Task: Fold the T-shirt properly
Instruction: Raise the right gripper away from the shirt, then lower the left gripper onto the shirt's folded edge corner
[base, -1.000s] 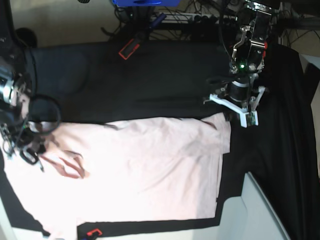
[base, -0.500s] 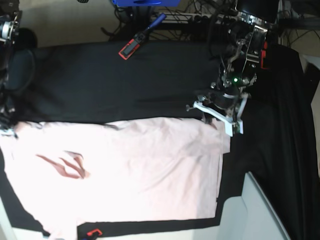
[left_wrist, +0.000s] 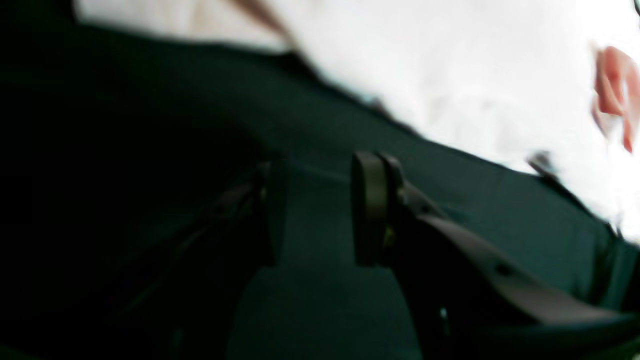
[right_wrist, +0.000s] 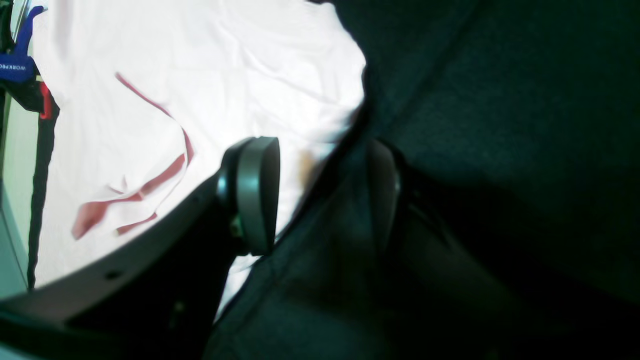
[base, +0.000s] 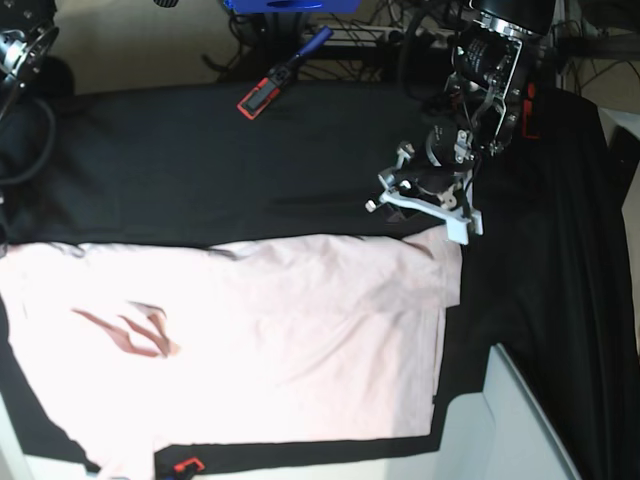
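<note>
The pale pink T-shirt (base: 260, 340) lies spread flat on the black table cloth (base: 200, 160), with a reddish fold mark (base: 130, 332) near its left end. My left gripper (base: 425, 208) hovers just above the shirt's far right corner; in the left wrist view it (left_wrist: 320, 210) is open with only black cloth between its fingers and the T-shirt (left_wrist: 450, 75) beyond. In the right wrist view my right gripper (right_wrist: 320, 195) is open and empty above the T-shirt's edge (right_wrist: 200, 75). In the base view only part of the right arm (base: 18, 50) shows at the top left.
A red-and-black clamp (base: 258, 100) with a blue handle sits at the table's far edge. Another red clamp (base: 187, 465) grips the near edge. A pale panel (base: 520, 430) fills the near right corner. Cables crowd the back.
My right gripper opened and its arm pulled away up and left from the shirt's left end, which now lies flat. My left arm shifted left along the shirt's far edge.
</note>
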